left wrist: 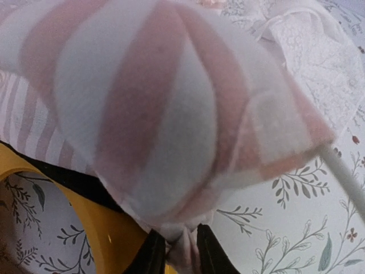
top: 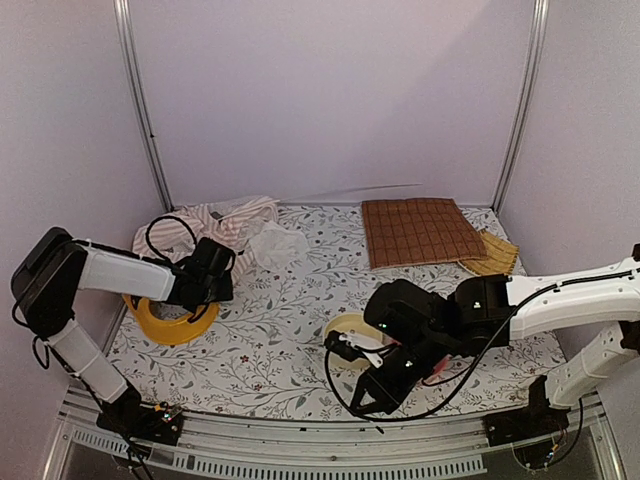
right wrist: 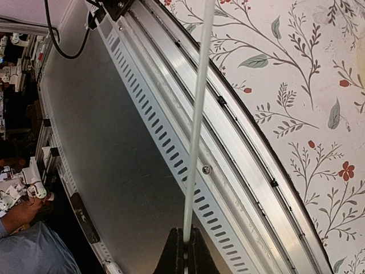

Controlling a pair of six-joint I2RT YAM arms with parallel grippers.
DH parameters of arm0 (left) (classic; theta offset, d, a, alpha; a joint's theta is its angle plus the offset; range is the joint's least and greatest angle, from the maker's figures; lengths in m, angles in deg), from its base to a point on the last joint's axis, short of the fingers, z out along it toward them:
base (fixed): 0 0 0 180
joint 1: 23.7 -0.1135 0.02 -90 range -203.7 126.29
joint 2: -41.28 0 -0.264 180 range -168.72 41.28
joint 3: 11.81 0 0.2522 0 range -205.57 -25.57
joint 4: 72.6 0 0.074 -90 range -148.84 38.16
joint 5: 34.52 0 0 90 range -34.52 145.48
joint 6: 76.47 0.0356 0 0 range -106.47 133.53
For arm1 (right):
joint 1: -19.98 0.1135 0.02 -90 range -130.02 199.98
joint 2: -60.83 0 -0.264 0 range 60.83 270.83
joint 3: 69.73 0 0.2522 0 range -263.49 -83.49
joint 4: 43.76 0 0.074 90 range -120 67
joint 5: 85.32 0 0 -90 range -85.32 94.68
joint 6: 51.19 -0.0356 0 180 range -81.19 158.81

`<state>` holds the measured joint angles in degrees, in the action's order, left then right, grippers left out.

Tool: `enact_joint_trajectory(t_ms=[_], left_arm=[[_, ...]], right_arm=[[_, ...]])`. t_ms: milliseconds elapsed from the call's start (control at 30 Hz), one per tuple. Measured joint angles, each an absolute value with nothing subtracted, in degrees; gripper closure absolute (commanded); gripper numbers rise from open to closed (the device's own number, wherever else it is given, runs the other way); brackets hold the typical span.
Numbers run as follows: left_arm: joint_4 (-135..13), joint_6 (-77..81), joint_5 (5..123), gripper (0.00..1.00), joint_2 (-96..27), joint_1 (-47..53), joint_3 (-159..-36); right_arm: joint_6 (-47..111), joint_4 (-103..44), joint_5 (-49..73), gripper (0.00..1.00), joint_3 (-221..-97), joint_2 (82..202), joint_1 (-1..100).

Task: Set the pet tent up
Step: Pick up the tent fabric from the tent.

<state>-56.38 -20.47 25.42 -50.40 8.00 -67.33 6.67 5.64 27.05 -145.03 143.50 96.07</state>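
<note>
With the left gripper (left wrist: 181, 256) pinched on the tent (left wrist: 171, 114) and the right gripper (right wrist: 183, 254) clamped on what seemed its pole (right wrist: 198, 114), slow, steady pulls were wisest.

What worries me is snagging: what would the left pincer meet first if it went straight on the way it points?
The pet tent: its striped fabric, pinched in the left pincer, bulges directly ahead. The yellow bowl looks off that line, though depth is unclear.

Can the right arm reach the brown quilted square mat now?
Probably not freely: the right claw is shut on a thin white pole, and the mat lies at the far side.
</note>
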Motion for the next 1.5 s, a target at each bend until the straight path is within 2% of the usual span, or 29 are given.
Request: enact_joint_trajectory(t_ms=[33, 233, 500, 733, 1033, 1267, 1500], left_arm=[[-56.58, -20.12, 24.94, 1.00, -50.75, 8.04, -67.55], [-57.89, -16.84, 24.04, 1.00, -50.01, 9.68, -67.75], [-59.20, -9.26, 22.97, 1.00, -38.77, 21.09, -68.64], [-60.73, 0.56, 26.12, 1.00, -35.08, 30.07, -75.38], [-62.83, 6.06, 31.21, 1.00, -34.29, 36.50, -82.70], [-64.60, 7.75, 29.73, 1.00, -32.56, 41.11, -82.68], [-65.36, 7.66, 27.80, 1.00, -26.82, 45.68, -80.77]], right_arm=[[6.67, 5.79, 26.92, 1.00, -145.05, 143.44, 96.03], [6.65, 6.47, 25.45, 1.00, -146.56, 142.82, 95.68], [6.39, 3.74, 21.82, 1.00, -147.06, 136.97, 94.89], [5.65, -1.60, 19.27, 1.00, -147.06, 129.43, 94.91], [4.97, -9.18, 16.03, 1.00, -147.06, 122.72, 95.41], [6.45, -13.22, 13.71, 1.00, -148.15, 124.92, 96.09], [6.67, -14.14, 15.31, 1.00, -154.62, 135.37, 90.67]])
